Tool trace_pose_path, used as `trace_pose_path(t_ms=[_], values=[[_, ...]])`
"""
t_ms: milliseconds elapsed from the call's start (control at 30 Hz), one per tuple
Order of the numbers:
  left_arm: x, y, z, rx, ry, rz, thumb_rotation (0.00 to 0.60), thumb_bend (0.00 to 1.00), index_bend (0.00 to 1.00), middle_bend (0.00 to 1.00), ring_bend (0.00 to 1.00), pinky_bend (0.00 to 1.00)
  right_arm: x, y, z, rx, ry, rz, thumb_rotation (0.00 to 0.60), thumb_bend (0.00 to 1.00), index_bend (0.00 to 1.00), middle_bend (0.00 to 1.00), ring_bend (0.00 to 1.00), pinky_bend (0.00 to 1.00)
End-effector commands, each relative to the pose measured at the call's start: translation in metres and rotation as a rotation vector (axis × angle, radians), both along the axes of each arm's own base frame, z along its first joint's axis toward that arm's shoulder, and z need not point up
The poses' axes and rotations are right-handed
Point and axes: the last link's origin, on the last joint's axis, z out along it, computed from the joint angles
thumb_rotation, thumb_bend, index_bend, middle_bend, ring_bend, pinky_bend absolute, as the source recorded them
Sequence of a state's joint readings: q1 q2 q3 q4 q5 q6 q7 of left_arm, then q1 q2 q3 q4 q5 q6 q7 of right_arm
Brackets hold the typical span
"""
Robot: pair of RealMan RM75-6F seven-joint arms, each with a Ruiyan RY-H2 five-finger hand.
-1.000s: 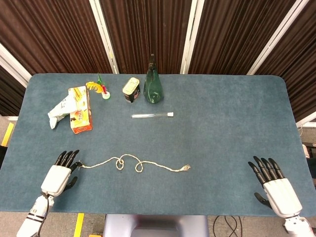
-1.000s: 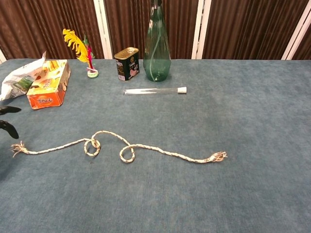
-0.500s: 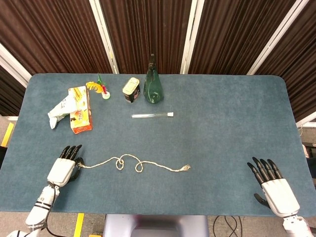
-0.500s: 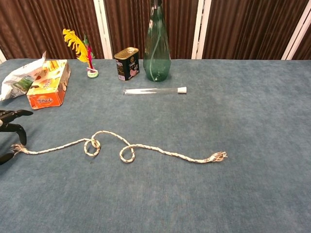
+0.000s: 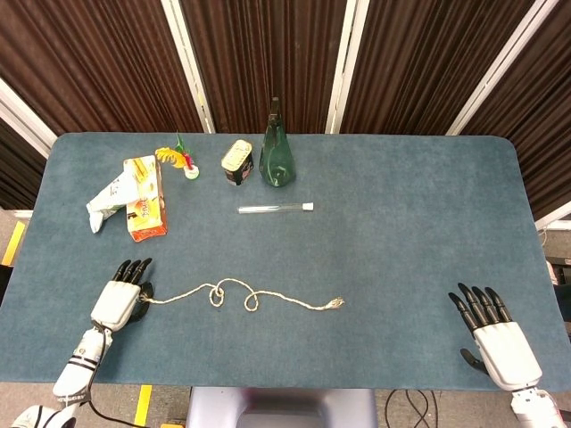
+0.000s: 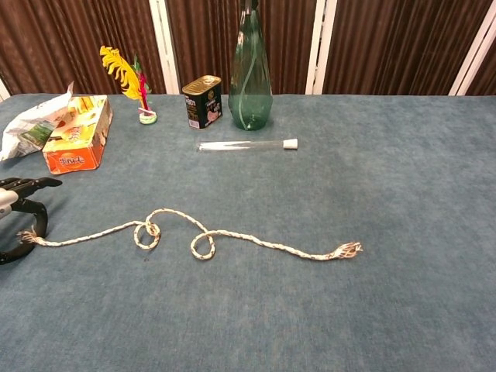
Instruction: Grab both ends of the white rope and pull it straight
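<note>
White rope (image 5: 236, 295) lies looped and slack on the worktop (image 5: 401, 232), its frayed near end between the left hand's closing thumb and forefinger; right hand (image 5: 495, 334), spread and empty, sits well apart from the far end.

A rope (image 5: 239, 295) lies across the tabletop (image 5: 401, 232) toward its front edge, the left hand (image 5: 119, 299) at its left end, the right hand (image 5: 495, 334) well apart near the front right corner. A bottle (image 5: 276, 147), tin (image 5: 237, 161), box (image 5: 145, 197) and tube (image 5: 275, 208) sit nearer the back edge.
</note>
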State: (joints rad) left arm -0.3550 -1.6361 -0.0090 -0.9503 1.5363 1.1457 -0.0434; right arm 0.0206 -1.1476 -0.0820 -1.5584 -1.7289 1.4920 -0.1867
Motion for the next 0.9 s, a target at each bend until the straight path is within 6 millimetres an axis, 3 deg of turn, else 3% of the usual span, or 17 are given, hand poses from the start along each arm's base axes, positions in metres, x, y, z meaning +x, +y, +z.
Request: trace_pose_path(t_ms=[33,467,667,733,900], values=[[-0.001,0.001,-0.001,-0.001,-0.003,0.003,0.600,0.42,0.53,0.01,0.00,0.01,0.000,0.000,0.000,0.001,0.000,-0.001,0.600,0.27,0.00,0.00,0.00,0.00],[0.001,0.003,0.002,0.012,-0.006,-0.009,0.600,0.43,0.58,0.03,0.00,0.01,0.000,-0.001,-0.002,0.005,0.006,0.000,0.600,0.27,0.00,0.00,0.00,0.00],[0.004,-0.001,0.007,0.025,-0.021,-0.035,0.600,0.43,0.61,0.04,0.00,0.01,0.010,-0.017,-0.014,0.040,-0.008,0.079,0.600,0.27,0.01,0.00,0.00,0.00],[0.006,-0.004,0.011,0.038,-0.037,-0.051,0.600,0.43,0.61,0.04,0.00,0.02,0.017,-0.029,-0.021,0.051,-0.021,0.119,0.600,0.27,0.05,0.00,0.00,0.00],[0.007,-0.010,0.017,0.049,-0.052,-0.060,0.600,0.43,0.61,0.04,0.00,0.02,0.048,-0.062,-0.047,0.078,-0.064,0.231,0.600,0.27,0.26,0.00,0.00,0.00]])
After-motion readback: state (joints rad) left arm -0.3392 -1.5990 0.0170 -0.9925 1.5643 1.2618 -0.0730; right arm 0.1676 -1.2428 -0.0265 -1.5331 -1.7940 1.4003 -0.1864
